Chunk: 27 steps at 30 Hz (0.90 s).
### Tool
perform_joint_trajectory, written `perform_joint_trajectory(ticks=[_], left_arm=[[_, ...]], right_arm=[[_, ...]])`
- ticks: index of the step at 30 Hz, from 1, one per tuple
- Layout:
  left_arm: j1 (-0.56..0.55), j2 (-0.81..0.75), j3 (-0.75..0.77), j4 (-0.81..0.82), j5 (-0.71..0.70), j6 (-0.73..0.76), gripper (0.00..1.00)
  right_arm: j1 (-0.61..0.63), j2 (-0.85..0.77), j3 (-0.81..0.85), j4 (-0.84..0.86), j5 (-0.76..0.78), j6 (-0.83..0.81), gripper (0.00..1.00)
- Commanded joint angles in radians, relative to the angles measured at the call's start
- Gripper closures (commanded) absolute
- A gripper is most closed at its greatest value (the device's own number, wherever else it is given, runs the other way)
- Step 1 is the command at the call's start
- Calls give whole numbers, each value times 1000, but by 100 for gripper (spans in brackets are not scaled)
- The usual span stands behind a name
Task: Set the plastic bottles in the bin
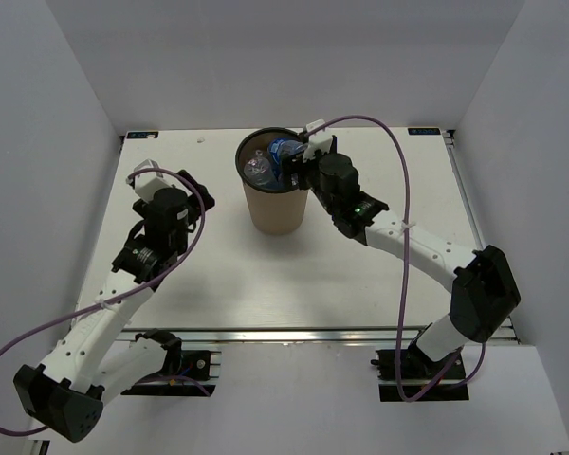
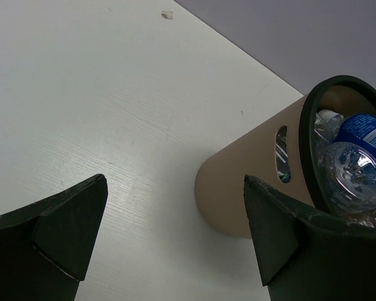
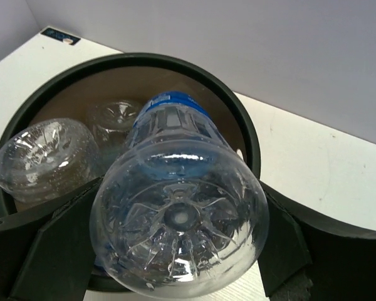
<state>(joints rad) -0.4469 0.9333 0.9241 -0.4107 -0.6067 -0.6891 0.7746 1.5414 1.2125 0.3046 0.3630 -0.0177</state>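
The brown bin (image 1: 275, 210) stands at the middle back of the table. My right gripper (image 1: 297, 163) is at its right rim, shut on a clear plastic bottle (image 3: 178, 219) with a blue label. The bottle's base faces the wrist camera and its neck points down into the bin (image 3: 238, 119). Two more clear bottles (image 3: 41, 160) lie inside. They also show from above (image 1: 258, 169) and in the left wrist view (image 2: 354, 175). My left gripper (image 1: 148, 180) is open and empty, well above the bare table left of the bin (image 2: 238, 188).
White walls close in the table (image 1: 218, 275) at the back and both sides. A small white crumb (image 2: 167, 14) lies near the far left edge. The bin has an oval slot (image 2: 281, 153) in its side.
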Motion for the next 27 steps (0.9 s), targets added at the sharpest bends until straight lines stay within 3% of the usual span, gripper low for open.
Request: perform_joint_trajectory(ticks=[1,9,16,21,25,27], left_arm=[[7,-31,4,-14,12,-1,2],[7,-48,4,-30,15,-4,2],[7,-51,15,-37,24,2,2],[7,-45,22,-46,13,-9,2],[7,-30,19,-68,-4,-27,2],[7,-14,10,-69,4,-33,2]], right_arm=[[6,-46,33,-16,21,-2,11],[6,-67,150,-58,-61,-25,11],[5,-90,242,-147,-4,-53,11],[5,-170,170,-104,102,-53,11],[-11,-283,84,-174,241,8,11],[-44,-361,-31,-170,220,12,11]])
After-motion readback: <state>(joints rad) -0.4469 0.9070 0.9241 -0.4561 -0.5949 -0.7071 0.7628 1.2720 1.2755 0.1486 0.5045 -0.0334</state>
